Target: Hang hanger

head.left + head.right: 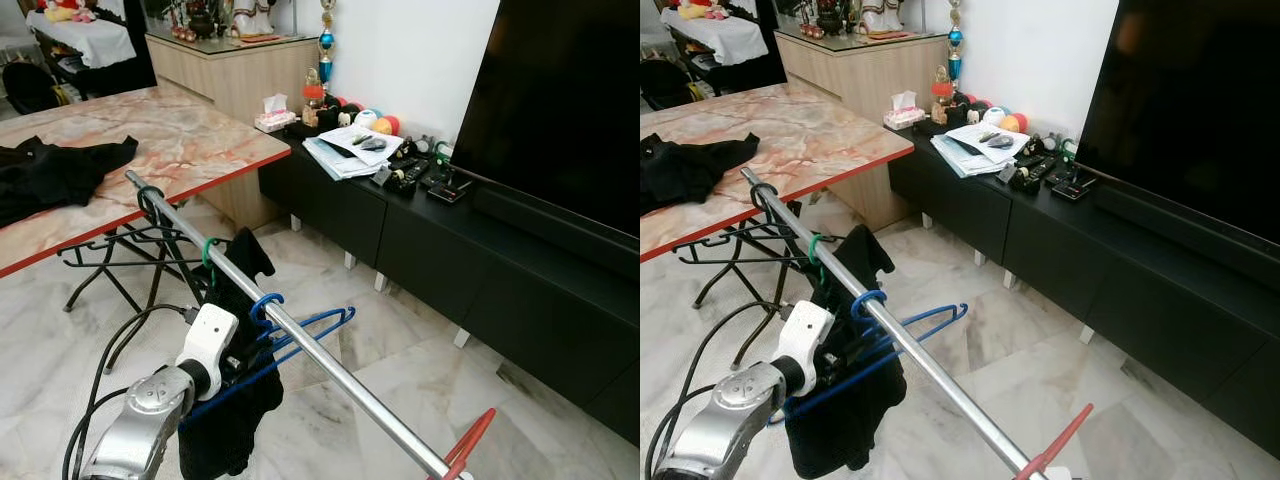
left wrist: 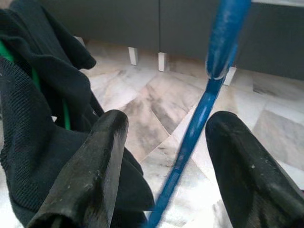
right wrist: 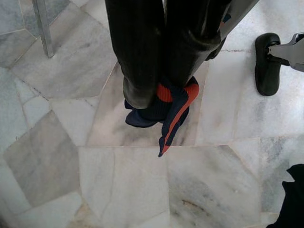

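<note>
The blue hanger (image 1: 300, 335) hooks the steel rail (image 1: 330, 368), light, thin and slippery; left gripper (image 2: 166, 161) fingers wide astride its wire, at 7 o'clock; grip near the hook

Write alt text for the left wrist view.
The left hand is open, its two black fingers on either side of a blue hanger bar. A black garment hangs beside them, over marble floor.
</note>
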You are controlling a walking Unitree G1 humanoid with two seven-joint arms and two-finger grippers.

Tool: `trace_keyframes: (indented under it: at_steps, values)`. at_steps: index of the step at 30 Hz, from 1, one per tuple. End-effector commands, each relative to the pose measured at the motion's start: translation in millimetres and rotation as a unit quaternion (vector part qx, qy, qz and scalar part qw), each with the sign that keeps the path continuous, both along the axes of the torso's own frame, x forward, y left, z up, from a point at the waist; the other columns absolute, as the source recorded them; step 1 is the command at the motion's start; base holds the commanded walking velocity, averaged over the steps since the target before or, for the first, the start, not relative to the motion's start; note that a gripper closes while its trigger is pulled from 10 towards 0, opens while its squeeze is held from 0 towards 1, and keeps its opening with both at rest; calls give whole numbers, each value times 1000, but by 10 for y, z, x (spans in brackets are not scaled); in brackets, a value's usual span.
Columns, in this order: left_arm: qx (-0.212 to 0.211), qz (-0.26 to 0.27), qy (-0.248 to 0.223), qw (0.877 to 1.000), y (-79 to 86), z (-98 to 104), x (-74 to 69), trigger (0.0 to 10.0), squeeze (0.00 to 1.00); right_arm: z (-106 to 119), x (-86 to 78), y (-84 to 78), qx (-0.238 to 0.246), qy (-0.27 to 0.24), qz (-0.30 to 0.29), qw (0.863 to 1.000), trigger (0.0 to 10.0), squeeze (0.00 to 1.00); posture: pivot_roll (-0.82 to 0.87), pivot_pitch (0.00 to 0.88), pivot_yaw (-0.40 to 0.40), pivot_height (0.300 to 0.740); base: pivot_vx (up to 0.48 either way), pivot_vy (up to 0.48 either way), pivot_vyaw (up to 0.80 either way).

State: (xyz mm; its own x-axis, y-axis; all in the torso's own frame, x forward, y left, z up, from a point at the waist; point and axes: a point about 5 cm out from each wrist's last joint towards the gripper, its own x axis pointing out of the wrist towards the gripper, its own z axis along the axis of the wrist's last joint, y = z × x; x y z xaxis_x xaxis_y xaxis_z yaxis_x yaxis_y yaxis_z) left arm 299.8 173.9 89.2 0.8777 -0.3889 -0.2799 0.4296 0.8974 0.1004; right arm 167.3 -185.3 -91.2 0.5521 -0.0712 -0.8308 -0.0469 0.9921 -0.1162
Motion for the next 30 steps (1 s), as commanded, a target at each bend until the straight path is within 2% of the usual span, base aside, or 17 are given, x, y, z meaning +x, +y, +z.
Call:
trace_keyframes:
  at_steps: [1,5,10,11,13,20,24,25,26,27,28,29,30]
  values:
    - [-2,-11,17,1000,-15,-34,11,10000,0,6,14,4,-1,-1,7,1000,10000,0,60,0,-23,740,0,0,0]
    - [5,-65,44,997,-72,-93,-33,10000,0,7,17,3,-1,-1,8,1000,10000,0,60,0,-22,740,0,0,0]
    - [10,-106,68,992,-100,-132,-72,10000,0,7,17,2,-2,-1,10,1000,10000,0,58,0,-22,740,0,0,0]
    - [24,-119,74,990,-101,-148,-88,10000,0,7,18,1,-2,-1,10,1000,10000,0,59,0,-22,740,0,0,0]
    - [30,-123,75,989,-101,-153,-93,10000,0,8,18,0,-2,-1,11,1000,10000,0,59,0,-22,740,0,0,0]
    - [12,-144,82,986,-147,-103,-102,10000,0,6,15,-2,-4,1,15,1000,10000,0,57,0,-21,740,0,0,0]
    - [17,-115,62,991,-141,-77,-34,10000,0,5,12,-2,-4,1,16,1000,10000,0,57,0,-19,740,0,0,0]
    - [14,-94,58,994,-135,-74,-3,10000,0,4,10,-2,-4,1,17,1000,10000,0,55,0,-19,740,0,0,0]
    - [15,-73,56,996,-127,-78,28,9098,0,4,9,-2,-4,2,18,1000,10000,0,55,0,-19,740,0,0,0]
    - [16,-60,54,997,-121,-81,48,9098,0,4,8,-2,-5,2,18,1000,10000,0,56,0,-19,740,0,0,0]
    - [26,-38,56,997,-109,-101,78,1137,0,3,7,-2,-5,2,19,1000,10000,0,56,0,-20,740,0,0,0]
    - [30,-29,60,997,-107,-118,85,0,0,3,6,-1,-5,2,19,1000,10000,0,53,0,-19,740,0,0,0]
    - [33,-21,63,997,-107,-134,91,0,0,2,5,-1,-5,2,19,1000,10000,0,53,0,-19,740,0,0,0]
